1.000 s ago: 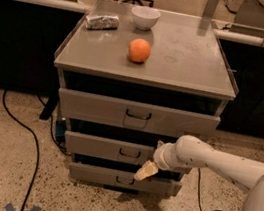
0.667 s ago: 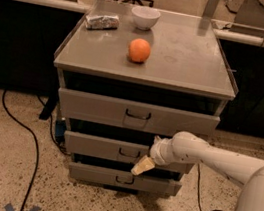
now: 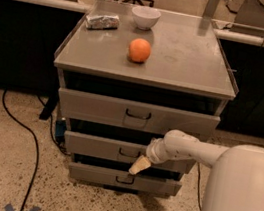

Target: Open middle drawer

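Note:
The grey cabinet has three stacked drawers. The middle drawer (image 3: 99, 147) is a wide shallow grey front with a small dark loop handle (image 3: 128, 152) at its centre. It sits slightly forward of the cabinet frame, with a dark gap above it. My gripper (image 3: 137, 165) comes in from the right on a white arm. Its cream tip hangs just below and right of that handle, over the gap above the bottom drawer (image 3: 124, 179). The top drawer (image 3: 138, 115) has a taller front with a plate under its handle.
On the cabinet top (image 3: 191, 57) are an orange (image 3: 139, 50), a white bowl (image 3: 145, 17) and a foil packet (image 3: 102, 21). A black cable (image 3: 25, 134) runs over the floor at left. My white body (image 3: 239, 202) fills the lower right. Dark counters stand behind.
My gripper and arm have shifted left along the drawer fronts, closer to the middle drawer's handle. The drawers look unmoved.

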{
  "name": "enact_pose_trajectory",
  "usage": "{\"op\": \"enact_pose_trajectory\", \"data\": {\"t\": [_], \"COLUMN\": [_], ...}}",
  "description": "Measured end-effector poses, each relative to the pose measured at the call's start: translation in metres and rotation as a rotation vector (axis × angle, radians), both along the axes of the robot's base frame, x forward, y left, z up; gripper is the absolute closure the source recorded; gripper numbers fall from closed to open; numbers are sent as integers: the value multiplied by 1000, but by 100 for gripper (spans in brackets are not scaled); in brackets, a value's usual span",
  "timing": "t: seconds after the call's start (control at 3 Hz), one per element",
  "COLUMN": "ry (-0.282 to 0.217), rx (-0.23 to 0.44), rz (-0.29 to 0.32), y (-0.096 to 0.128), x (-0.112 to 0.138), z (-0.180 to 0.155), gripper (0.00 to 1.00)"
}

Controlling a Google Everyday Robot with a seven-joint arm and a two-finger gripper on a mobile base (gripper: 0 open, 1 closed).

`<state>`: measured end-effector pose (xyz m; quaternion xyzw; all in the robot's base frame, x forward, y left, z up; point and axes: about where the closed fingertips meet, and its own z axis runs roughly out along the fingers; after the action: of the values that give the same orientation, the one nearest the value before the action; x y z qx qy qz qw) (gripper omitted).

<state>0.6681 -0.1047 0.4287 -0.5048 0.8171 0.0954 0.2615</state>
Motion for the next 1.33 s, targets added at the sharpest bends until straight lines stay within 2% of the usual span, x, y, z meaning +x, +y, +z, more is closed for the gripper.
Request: {"op": "enact_pose_trajectory", "data": {"t": [0.33, 0.67, 1.0, 1.33], "ry": [65, 90, 91, 142], "rx": [-15, -16, -16, -6], "rz": [-18, -17, -17, -20], "y": [-9, -12, -12, -23], "x": [-6, -13, -13, -38], "z": [-24, -25, -24, -21], "gripper": [0, 0, 0, 0]}}
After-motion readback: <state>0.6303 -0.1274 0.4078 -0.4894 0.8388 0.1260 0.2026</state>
